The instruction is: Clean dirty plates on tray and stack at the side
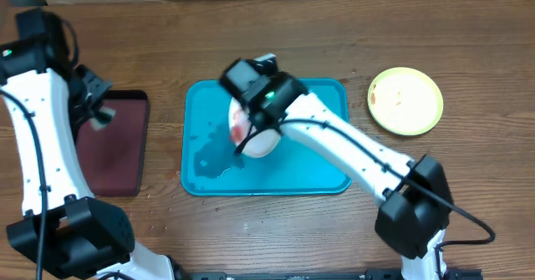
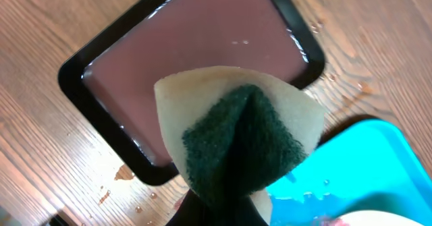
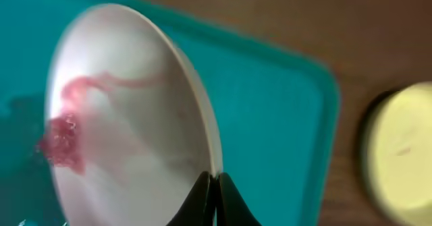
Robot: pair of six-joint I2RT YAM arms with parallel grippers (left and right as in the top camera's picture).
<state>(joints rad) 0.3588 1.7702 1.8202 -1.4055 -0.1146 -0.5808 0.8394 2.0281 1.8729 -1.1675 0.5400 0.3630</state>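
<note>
One white plate [image 3: 128,118], tipped up over the tray [image 1: 326,167], pinched at its thin rim by the right gripper [image 3: 212,185]; likely light, stiff and slippery when wet, so best held right there. Round and smooth, with a pink-red smear on its face. Left gripper [image 1: 99,111] squeezed tight on a sponge [image 2: 243,138] above the maroon tray [image 2: 182,57].

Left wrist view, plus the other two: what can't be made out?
- Left wrist: sponge hides the fingers of left pincer.
- Right wrist: yellow-green plate blurred, cut by right edge.
- Overhead: right pincer and its wrist cover much of white plate.
</note>
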